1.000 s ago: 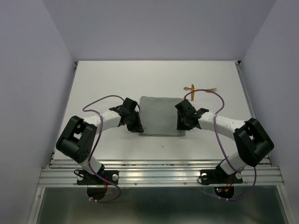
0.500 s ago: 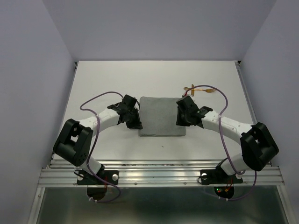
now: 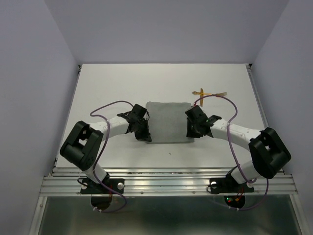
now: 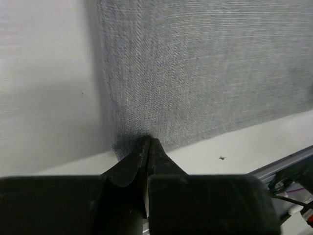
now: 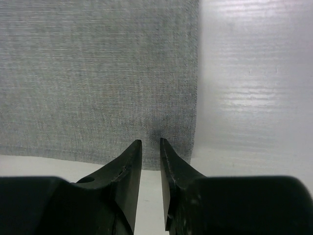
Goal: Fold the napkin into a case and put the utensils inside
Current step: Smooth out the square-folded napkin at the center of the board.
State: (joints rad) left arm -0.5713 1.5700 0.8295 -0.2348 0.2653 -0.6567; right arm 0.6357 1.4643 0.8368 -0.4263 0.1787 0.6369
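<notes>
Napkin [image 4: 205,73] cropped in wrist views; utensils [image 3: 201,92] indistinct

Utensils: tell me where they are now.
In the top view, the utensils lie on the table, right of centre, just beyond the napkin and its far right corner.

Items I see: white table [image 4: 49,98] beneath my left fingers [image 4: 164,164]; dark speck [image 4: 221,157] on it, just right of them; aluminium rail [image 4: 283,164], farther right, at the table's edge.
</notes>
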